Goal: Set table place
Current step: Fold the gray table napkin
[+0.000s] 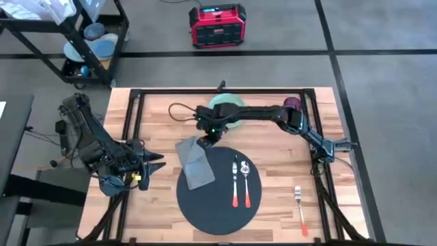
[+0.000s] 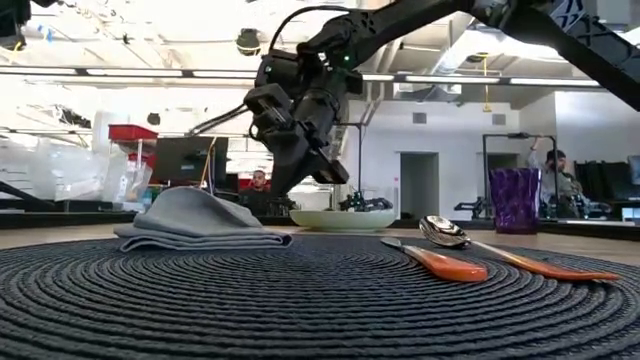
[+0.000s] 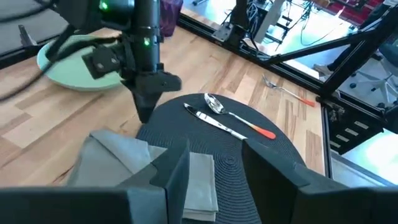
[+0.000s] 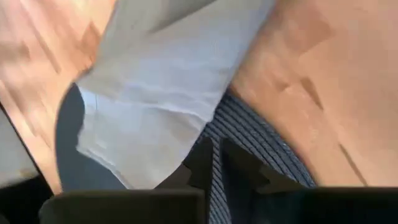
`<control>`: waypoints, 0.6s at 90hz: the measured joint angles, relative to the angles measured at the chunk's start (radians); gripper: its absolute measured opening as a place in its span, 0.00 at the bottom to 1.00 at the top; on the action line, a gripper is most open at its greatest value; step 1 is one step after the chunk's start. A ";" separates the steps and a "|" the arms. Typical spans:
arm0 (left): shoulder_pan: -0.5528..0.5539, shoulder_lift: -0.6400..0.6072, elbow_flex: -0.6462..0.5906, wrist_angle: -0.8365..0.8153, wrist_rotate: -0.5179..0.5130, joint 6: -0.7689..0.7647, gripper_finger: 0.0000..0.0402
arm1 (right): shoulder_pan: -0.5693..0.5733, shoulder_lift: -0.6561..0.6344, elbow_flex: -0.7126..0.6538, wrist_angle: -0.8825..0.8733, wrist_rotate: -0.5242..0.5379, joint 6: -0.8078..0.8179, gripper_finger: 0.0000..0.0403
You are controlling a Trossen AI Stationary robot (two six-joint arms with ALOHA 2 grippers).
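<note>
1. My right gripper [image 1: 207,140], fingers pressed together and empty, hangs above the far-left rim of the placemat [image 1: 220,217], beside the napkin [image 1: 194,164].
2. Done: napkin, knife [image 1: 234,181], spoon [image 1: 246,181] on it.
3. Left: plate [image 1: 235,104], cup [image 1: 291,103] far off; fork [image 1: 300,208] lies right.
4. My left gripper [image 1: 156,161] waits spread, left of the mat.

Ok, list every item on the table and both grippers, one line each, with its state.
Placemat: flat on table.
Napkin: folded, half on the placemat's edge.
Knife: lying on placemat.
Spoon: lying beside knife.
Fork: on bare wood, off the placemat.
Plate: upright, partly under right arm.
Purple cup: standing upright.
Right gripper: above napkin's edge, shut.
Left gripper: open, empty.
</note>
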 joint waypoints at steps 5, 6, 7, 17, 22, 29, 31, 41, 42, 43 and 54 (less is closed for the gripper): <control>0.000 0.000 0.000 0.000 0.000 0.000 0.32 | -0.006 0.000 0.000 0.001 -0.006 -0.015 0.01; 0.000 0.000 0.000 0.000 0.000 0.000 0.32 | -0.008 0.000 0.000 0.002 -0.005 -0.015 0.01; 0.000 0.000 0.000 0.000 0.000 -0.001 0.32 | -0.011 0.000 0.000 0.002 -0.005 -0.015 0.01; 0.000 0.000 0.000 0.001 0.000 -0.001 0.32 | -0.032 0.000 0.000 -0.001 0.036 0.037 0.00; 0.000 0.000 0.000 0.001 0.000 -0.001 0.32 | -0.038 0.001 0.000 0.000 0.071 0.043 0.00; 0.000 0.000 0.000 0.002 0.000 -0.001 0.32 | -0.036 0.007 0.000 0.004 0.078 0.043 0.00; 0.000 0.000 0.000 0.002 0.000 -0.001 0.32 | -0.034 0.009 0.000 0.004 0.078 0.043 0.00; 0.000 0.000 0.000 0.002 0.000 -0.001 0.32 | -0.020 0.010 0.000 0.021 0.101 0.044 0.00; 0.000 0.000 0.000 0.002 0.000 -0.001 0.32 | -0.019 0.010 0.000 0.024 0.103 0.044 0.00; 0.000 0.000 0.000 0.002 0.000 -0.001 0.32 | -0.019 0.010 0.000 0.028 0.105 0.044 0.00; 0.000 0.000 0.000 0.002 0.000 -0.001 0.32 | -0.021 0.010 -0.013 0.077 0.111 0.069 0.00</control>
